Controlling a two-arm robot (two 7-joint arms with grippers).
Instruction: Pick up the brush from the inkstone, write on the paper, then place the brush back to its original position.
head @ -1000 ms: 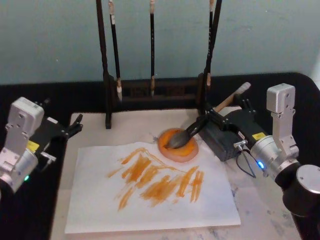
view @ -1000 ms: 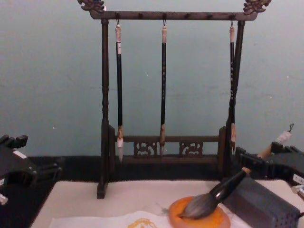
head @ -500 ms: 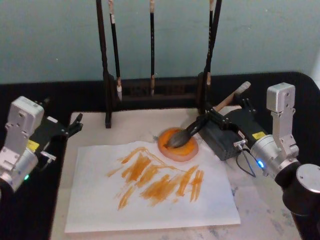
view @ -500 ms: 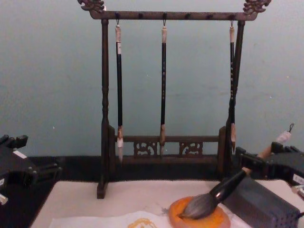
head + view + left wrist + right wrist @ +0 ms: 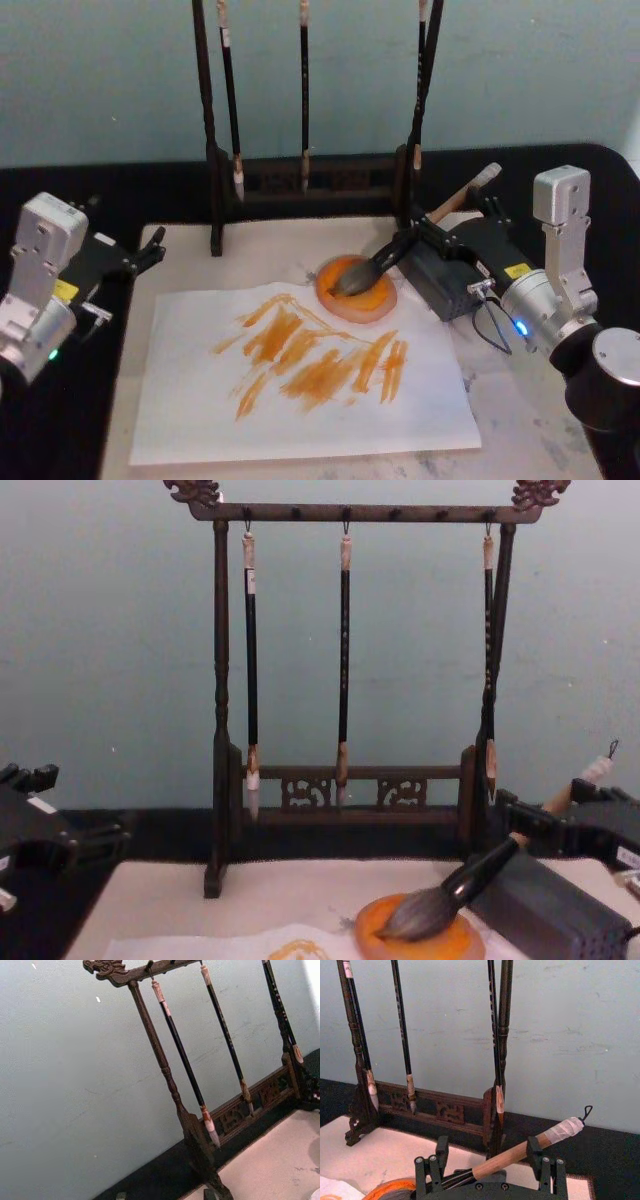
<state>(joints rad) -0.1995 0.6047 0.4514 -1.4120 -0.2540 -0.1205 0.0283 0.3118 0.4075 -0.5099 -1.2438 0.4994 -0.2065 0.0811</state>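
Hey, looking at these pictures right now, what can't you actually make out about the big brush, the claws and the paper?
- Right claw: wrist view, wide fingers either side of the big pale-handled brush; contact not visible.
- Brush tuft: right wrist view, cut by the bottom edge above the round orange inkstone.
- Whitish paper: chest view, bottom edge crops it.
- Left claw: head view, too small to judge fingers.

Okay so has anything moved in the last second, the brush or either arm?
Nothing visibly changed. The brush lies with its tuft in the inkstone, its handle between the spread fingers of the right end effector. The left end effector hovers at the mat's left edge, and the paper lies as before.
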